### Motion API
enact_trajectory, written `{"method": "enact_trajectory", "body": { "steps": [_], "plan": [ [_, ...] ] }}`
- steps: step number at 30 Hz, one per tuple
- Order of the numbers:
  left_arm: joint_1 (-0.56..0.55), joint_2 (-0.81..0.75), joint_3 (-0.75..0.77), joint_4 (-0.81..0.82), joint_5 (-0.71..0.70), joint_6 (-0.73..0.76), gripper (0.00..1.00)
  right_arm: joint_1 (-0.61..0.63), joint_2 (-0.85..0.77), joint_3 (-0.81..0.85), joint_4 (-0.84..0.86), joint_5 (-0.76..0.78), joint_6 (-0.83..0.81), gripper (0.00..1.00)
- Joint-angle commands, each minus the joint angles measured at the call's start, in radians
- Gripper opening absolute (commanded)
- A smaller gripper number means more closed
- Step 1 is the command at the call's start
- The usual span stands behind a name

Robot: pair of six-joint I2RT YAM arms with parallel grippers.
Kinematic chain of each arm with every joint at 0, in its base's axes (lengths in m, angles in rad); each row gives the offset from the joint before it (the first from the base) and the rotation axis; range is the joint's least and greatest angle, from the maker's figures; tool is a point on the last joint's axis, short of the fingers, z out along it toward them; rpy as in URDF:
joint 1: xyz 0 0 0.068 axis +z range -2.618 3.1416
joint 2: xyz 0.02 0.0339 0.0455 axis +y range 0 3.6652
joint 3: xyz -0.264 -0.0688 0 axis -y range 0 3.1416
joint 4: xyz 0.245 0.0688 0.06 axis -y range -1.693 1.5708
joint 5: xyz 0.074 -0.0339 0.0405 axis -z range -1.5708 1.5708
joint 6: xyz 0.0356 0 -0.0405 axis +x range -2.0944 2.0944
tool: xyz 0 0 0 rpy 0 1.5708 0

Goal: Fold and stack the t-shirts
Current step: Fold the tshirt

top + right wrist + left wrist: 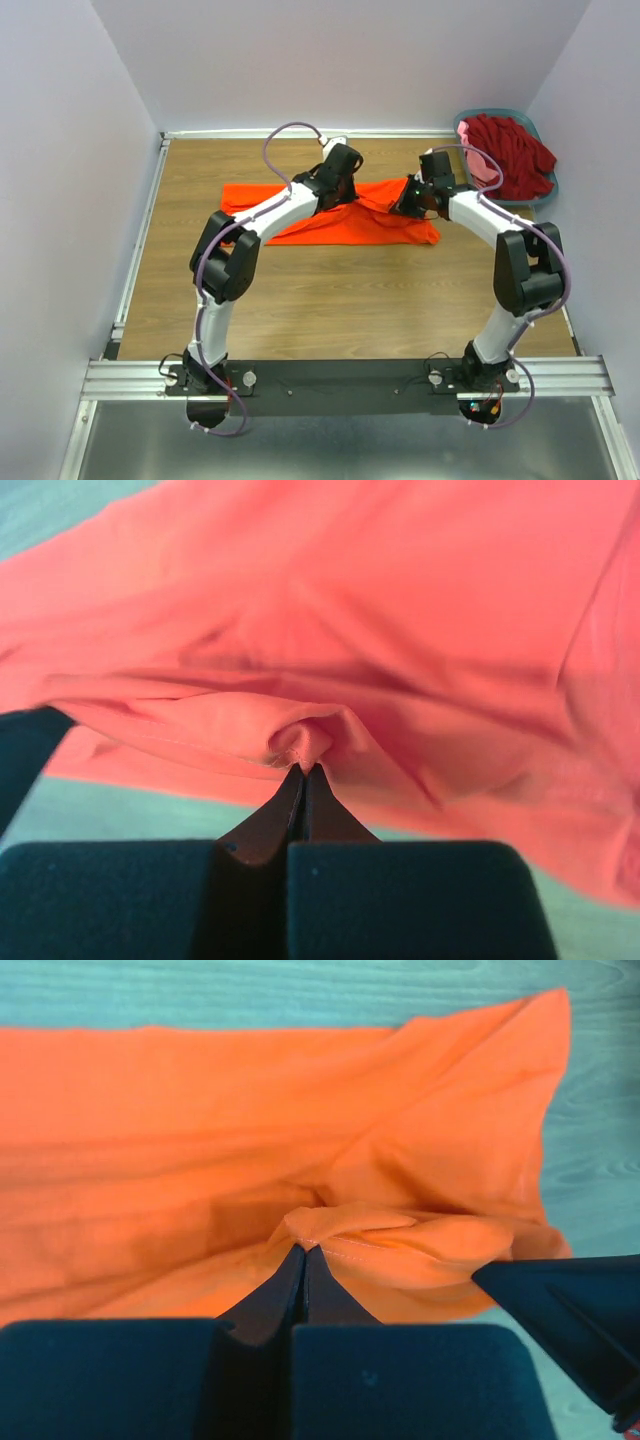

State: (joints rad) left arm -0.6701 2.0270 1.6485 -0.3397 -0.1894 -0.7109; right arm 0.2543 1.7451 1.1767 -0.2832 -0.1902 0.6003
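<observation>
Well, the basket (500, 112) beyond the right gripper (303, 770) held a dark red t-shirt (510, 150) and a pink t-shirt (467, 137). That gripper and the left gripper (303, 1250) each pinched the orange t-shirt (330, 225) tight.

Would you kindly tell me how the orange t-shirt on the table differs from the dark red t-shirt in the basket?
The orange t-shirt lies spread out on the table; the dark red t-shirt is bunched in a heap in the basket. The orange t-shirt is pinched by the shut left tool and right tool; the dark red t-shirt is touched by neither. Both look like plain fabric.
</observation>
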Motion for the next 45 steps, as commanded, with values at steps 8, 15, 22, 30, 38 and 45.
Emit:
{"method": "enact_trajectory", "body": {
  "steps": [8, 15, 22, 30, 38, 45],
  "plan": [
    [0.049, 0.16, 0.195, -0.042, 0.073, 0.093, 0.0, -0.021, 0.185, 0.233, -0.057, 0.115, -0.086, 0.02],
    [0.056, 0.196, 0.224, -0.038, 0.1, 0.105, 0.0, -0.032, 0.246, 0.291, -0.066, 0.133, -0.08, 0.11],
    [0.056, 0.182, 0.186, -0.027, 0.11, 0.102, 0.21, -0.035, 0.294, 0.37, -0.079, 0.15, -0.103, 0.4],
    [0.115, -0.024, 0.068, -0.021, 0.076, 0.061, 0.77, -0.079, 0.114, 0.21, -0.114, 0.184, -0.12, 0.63],
    [0.251, -0.394, -0.377, 0.011, 0.041, -0.016, 0.93, -0.208, -0.1, -0.05, -0.129, 0.028, -0.126, 0.69],
    [0.506, -0.631, -0.745, 0.061, 0.038, -0.104, 0.95, -0.162, -0.145, -0.086, -0.128, -0.135, -0.186, 0.69]
  ]
}}
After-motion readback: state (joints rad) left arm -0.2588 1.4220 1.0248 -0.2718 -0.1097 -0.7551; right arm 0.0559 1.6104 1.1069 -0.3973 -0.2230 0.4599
